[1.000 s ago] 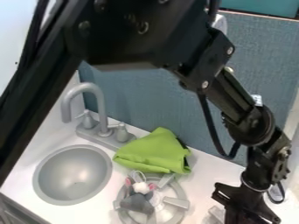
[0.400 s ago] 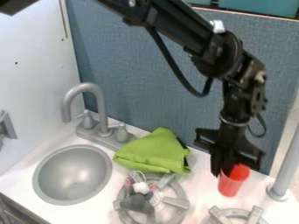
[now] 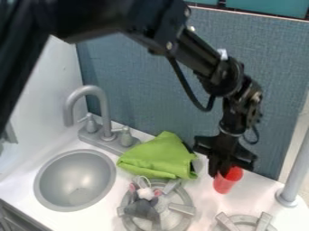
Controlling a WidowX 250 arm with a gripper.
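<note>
Red cup (image 3: 227, 182) is upright at the gripper (image 3: 219, 172) near the green cloth (image 3: 157, 158).

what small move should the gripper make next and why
Probably a slight lift straight up as a test: the gripper is right at the rim of the red cup, but whether it grips firmly can't be seen, and the green cloth lies nearby.

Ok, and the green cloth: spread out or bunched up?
Bunched up: the green cloth rises in a creased heap between the faucet and the left burner, not lying flat.
</note>
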